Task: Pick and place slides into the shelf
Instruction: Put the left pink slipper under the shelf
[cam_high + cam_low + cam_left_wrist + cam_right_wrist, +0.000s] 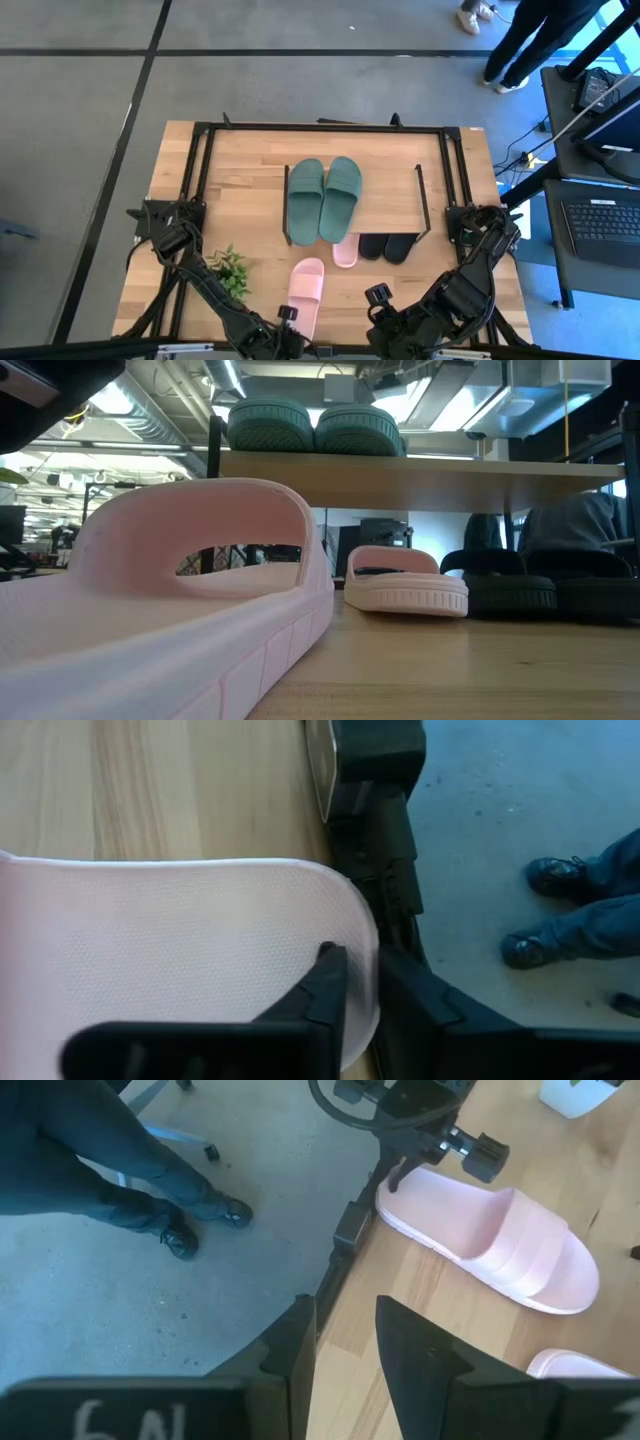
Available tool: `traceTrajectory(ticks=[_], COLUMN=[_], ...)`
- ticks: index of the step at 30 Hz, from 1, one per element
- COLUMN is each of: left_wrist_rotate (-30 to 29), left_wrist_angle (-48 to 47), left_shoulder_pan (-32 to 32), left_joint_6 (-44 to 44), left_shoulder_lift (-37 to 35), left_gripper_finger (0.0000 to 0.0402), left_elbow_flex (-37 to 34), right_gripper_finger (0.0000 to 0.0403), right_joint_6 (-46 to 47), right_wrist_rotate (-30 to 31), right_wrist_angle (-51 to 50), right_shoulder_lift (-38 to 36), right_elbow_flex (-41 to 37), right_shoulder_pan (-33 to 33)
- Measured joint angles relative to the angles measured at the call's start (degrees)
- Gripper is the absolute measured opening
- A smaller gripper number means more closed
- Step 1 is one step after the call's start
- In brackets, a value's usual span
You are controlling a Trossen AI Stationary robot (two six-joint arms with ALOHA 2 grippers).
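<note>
Your left hand (352,982) is clamped on the heel edge of the pink slide (170,945); your right hand (345,1342) waits nearby, fingers slightly apart, empty

Bright, even light; ceiling lamps (228,380) glared in the low view, where the near pink slide (170,610) was blurred.
</note>
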Motion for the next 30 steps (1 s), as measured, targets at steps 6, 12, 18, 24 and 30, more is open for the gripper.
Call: traceTrajectory(ticks=[6, 12, 18, 24, 30], left_wrist_rotate=[0.9, 2.0, 2.6, 1.4, -3.4], left_wrist_angle=[-0.5, -3.9, -4.5, -4.6, -5.8], left_shoulder_pan=[0.4, 1.5, 2.2, 2.4, 3.4], left_joint_6=[0.1, 2.2, 4.5, 4.5, 4.1], left_shoulder_lift=[0.0, -0.2, -0.2, -0.2, -0.2], left_gripper_finger=[0.0008, 0.0004, 0.0002, 0.0001, 0.0], left_elbow_flex=[0.1, 0.2, 0.2, 0.1, -0.1], right_gripper_finger=[0.0108, 0.0108, 0.0108, 0.0108, 0.0108], right_joint_6=[0.0, 0.2, 0.2, 0.6, 1.7], right_wrist_rotate=[0.1, 0.1, 0.1, 0.1, 0.0], right_wrist_angle=[0.0, 0.0, 0.0, 0.0, 0.0], right_shoulder_lift=[0.0, 0.0, 0.0, 0.0, 0.0], right_elbow_flex=[0.0, 0.0, 0.0, 0.0, 0.0], right_shoulder_pan=[-0.2, -1.3, -1.7, -1.7, -1.0])
